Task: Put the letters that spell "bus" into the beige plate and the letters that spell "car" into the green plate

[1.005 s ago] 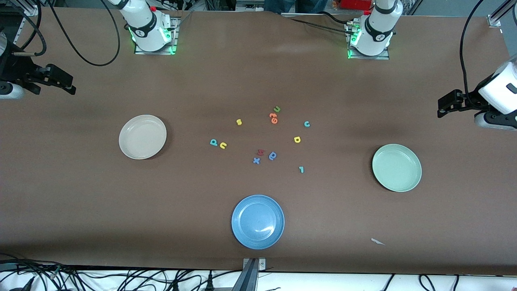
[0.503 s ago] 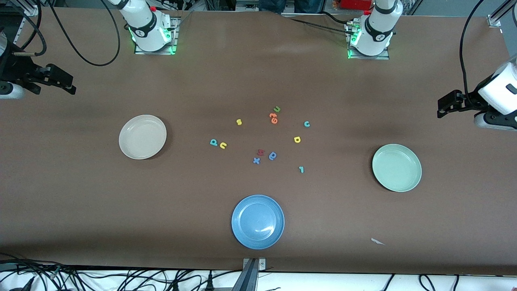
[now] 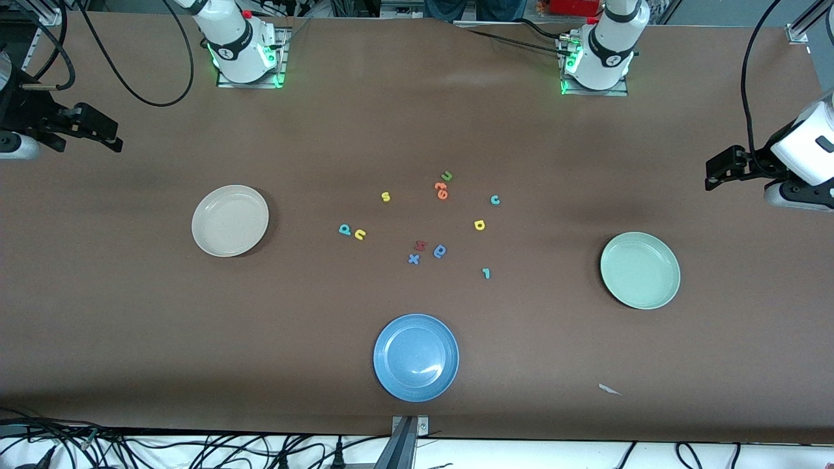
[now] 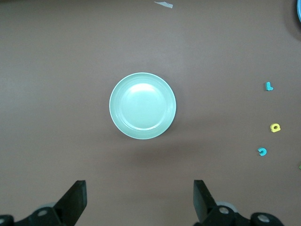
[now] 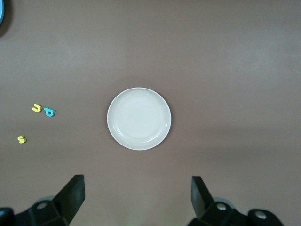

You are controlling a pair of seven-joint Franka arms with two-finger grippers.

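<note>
High front overview, wrist cameras straight down, each above one plate

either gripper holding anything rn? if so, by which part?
Nothing held. Left gripper is open above the table near the green plate; right gripper is open near the beige plate. Both wait.

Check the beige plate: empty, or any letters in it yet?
Empty. The beige plate shows a bare inside in the front and right wrist views; the teal "b", yellow "u" and yellow "s" lie on the table.
</note>
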